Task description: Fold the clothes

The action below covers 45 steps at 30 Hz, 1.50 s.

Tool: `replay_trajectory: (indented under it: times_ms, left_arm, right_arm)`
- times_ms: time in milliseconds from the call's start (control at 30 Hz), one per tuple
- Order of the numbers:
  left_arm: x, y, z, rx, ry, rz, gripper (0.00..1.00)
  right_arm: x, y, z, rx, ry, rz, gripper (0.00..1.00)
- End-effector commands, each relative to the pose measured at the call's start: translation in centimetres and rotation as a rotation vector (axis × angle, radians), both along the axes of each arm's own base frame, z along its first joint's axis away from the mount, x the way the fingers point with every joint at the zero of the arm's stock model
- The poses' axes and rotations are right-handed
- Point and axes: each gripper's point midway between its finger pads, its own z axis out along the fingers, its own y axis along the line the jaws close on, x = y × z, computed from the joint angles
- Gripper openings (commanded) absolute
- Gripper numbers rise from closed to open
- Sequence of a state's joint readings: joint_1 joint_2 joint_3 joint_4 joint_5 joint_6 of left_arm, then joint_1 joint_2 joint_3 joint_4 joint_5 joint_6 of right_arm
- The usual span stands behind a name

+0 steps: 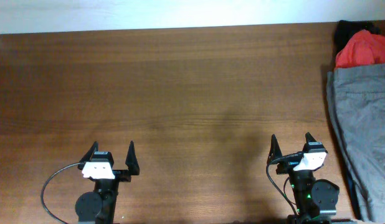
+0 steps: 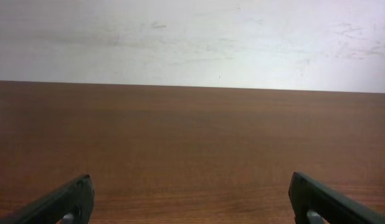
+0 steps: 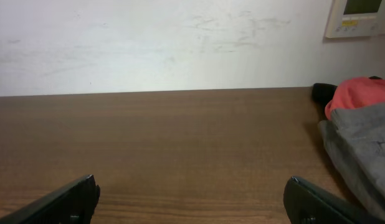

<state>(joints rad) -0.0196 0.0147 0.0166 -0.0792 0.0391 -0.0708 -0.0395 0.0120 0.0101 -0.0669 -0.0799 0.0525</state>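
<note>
wooden table (image 1: 180,81) with grey clothes (image 1: 367,124) at the 3 o'clock edge.
a red garment (image 1: 362,50) lies at 1 o'clock, touching the clothes; left gripper (image 1: 111,146) at 7 o'clock and right gripper (image 1: 291,138) at 5 o'clock, both released and holding nothing.

The overhead camera looks straight down on the table (image 1: 180,81) from well above, with the wall (image 1: 149,12) at twelve o'clock and both arm bases at six. The left wrist camera sits raised over the wood, facing twelve o'clock toward the wall, with the fingertips of the left gripper (image 2: 191,186) at five and seven o'clock of its frame. The right wrist camera looks the same way. The clothes (image 3: 361,146) and the red garment (image 3: 357,93) at its three o'clock also show at the overhead's two to three o'clock.
</note>
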Motion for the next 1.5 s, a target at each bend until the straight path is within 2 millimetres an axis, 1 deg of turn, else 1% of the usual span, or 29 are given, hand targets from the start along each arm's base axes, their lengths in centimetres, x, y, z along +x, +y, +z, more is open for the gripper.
replay_trajectory:
  times_ms: [0,267,333,367,500,567,633,733,800,833,933,1033,1067,1167,1200,1233,1267,1367,1467]
  left_arm:
    - [0.0,0.1,-0.2,0.017,-0.001,0.005,0.99]
    - [0.0,0.1,-0.2,0.017,-0.002,0.005,0.99]
    - [0.0,0.1,-0.2,0.017,-0.001,0.005,0.99]
    - [0.0,0.1,-0.2,0.017,-0.002,0.005,0.99]
    - [0.0,0.1,-0.2,0.017,-0.001,0.005,0.99]
    - [0.0,0.1,-0.2,0.017,-0.001,0.005,0.99]
    - [0.0,0.1,-0.2,0.017,-0.002,0.005,0.99]
    - [0.0,0.1,-0.2,0.017,-0.001,0.005,0.99]
    - [0.0,0.1,-0.2,0.017,-0.001,0.005,0.99]
    - [0.0,0.1,-0.2,0.017,-0.002,0.005,0.99]
    - [0.0,0.1,-0.2,0.017,-0.002,0.005,0.99]
    - [0.0,0.1,-0.2,0.017,-0.001,0.005,0.99]
    - [0.0,0.1,-0.2,0.017,-0.001,0.005,0.99]
    - [0.0,0.1,-0.2,0.017,-0.001,0.004,0.99]
    - [0.0,0.1,-0.2,0.017,-0.002,0.004,0.99]
    - [0.0,0.1,-0.2,0.017,-0.001,0.004,0.99]
    - [0.0,0.1,-0.2,0.017,-0.001,0.004,0.99]
    - [0.0,0.1,-0.2,0.017,-0.001,0.005,0.99]
    - [0.0,0.1,-0.2,0.017,-0.001,0.005,0.99]
  right_arm:
    - [0.0,-0.3,-0.2,0.007,0.002,-0.016,0.99]
    - [0.0,-0.3,-0.1,0.007,0.0,-0.015,0.98]
    - [0.0,0.3,0.0,0.018,-0.003,0.018,0.99]
    - [-0.1,1.2,0.1,0.021,-0.006,0.073,0.99]
    - [-0.5,3.6,0.5,0.027,-0.023,0.214,0.99]
    - [-0.9,4.8,1.4,0.024,-0.058,0.287,0.99]
    - [-1.7,6.8,2.6,0.016,-0.108,0.414,0.99]
    - [-3.4,9.5,3.6,-0.001,-0.156,0.598,0.99]
    - [-4.3,10.5,4.3,-0.017,-0.191,0.672,0.99]
    - [-4.5,10.6,4.8,-0.029,-0.218,0.682,0.99]
    - [-4.8,10.4,7.2,-0.073,-0.332,0.662,0.99]
    - [-5.1,9.7,9.7,-0.094,-0.445,0.61,0.99]
    - [-5.0,9.1,10.6,-0.076,-0.475,0.565,0.99]
    - [-4.5,7.3,12.3,-0.043,-0.507,0.449,0.99]
    - [-4.3,7.0,12.5,-0.039,-0.512,0.426,0.99]
    - [-4.0,5.7,13.6,-0.036,-0.53,0.342,0.99]
    - [-3.8,4.9,14.3,-0.049,-0.543,0.288,0.99]
    - [-3.4,4.3,15.4,-0.079,-0.529,0.25,0.99]
    - [-2.2,4.3,15.8,-0.066,-0.43,0.249,0.99]
